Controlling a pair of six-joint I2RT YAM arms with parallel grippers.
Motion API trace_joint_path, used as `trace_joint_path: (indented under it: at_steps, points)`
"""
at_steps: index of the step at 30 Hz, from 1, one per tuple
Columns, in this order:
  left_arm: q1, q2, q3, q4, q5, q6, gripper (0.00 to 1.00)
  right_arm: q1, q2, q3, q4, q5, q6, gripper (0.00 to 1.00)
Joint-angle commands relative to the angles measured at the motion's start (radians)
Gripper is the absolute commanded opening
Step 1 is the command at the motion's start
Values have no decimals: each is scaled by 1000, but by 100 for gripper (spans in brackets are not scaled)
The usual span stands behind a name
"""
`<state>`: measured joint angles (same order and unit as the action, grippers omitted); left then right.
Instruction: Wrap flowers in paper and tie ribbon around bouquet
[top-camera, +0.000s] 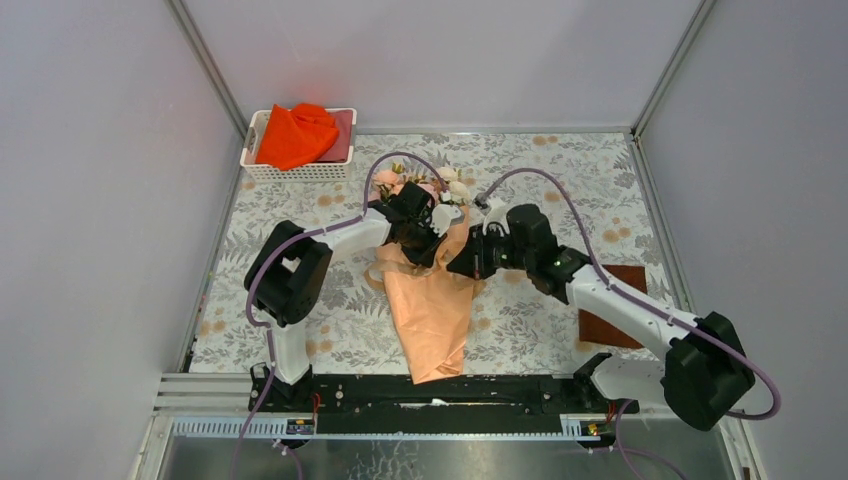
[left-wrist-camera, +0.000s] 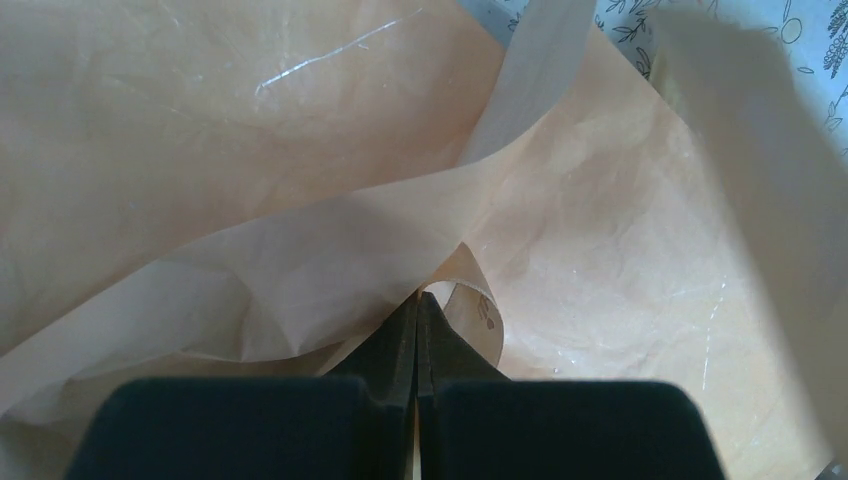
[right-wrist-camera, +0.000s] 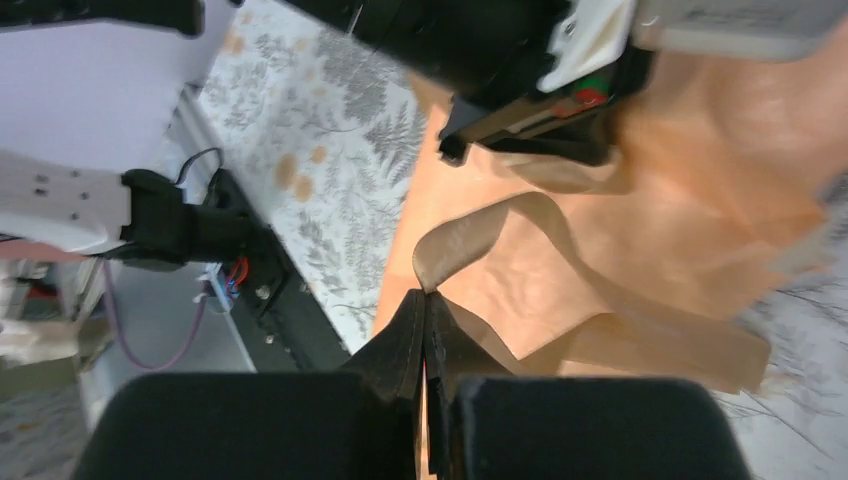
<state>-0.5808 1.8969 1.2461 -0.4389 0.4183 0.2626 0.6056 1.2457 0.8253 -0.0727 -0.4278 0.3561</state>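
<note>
Right gripper clenched, pinching a loop of tan ribbon. Left gripper clenched too, tips in paper folds beside a ribbon curl; what it grips is unclear. Bouquet lies mid-table, cone point toward near edge, flowers toward far edge.
</note>
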Motion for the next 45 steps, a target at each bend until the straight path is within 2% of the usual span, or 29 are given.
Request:
trace_joint_path:
  at_steps: [1,7,12,18,22,25,28,30,33,36,41,45]
  points:
    - [13,-9,11,57,-1,11,0,54,34,-188,521,-127,258,0]
    - [43,-33,12,39,15,-9,0,85,256,-246,785,-69,366,0]
    - [50,-133,3,-55,-26,33,0,73,388,-178,693,50,321,0]
    - [36,-315,-2,-345,-11,257,0,-13,528,-103,754,-2,364,0]
    - [-85,-386,12,-568,40,413,0,-18,630,18,726,-91,332,0]
    - [-212,-425,40,-617,117,475,0,-17,654,40,772,-151,343,0]
    - [-299,-418,132,-587,147,478,0,-18,654,64,786,-215,341,0]
    - [-311,-389,196,-541,156,459,0,-18,641,70,757,-209,320,0]
    - [-297,-352,188,-348,54,403,0,-22,618,80,697,-198,285,3]
    - [-231,-305,146,-202,24,340,0,-38,603,58,710,-229,298,10]
    - [-67,-246,131,7,81,154,0,-65,623,-17,814,-266,382,4]
    - [7,-186,112,126,61,82,0,-66,668,-75,982,-301,487,3]
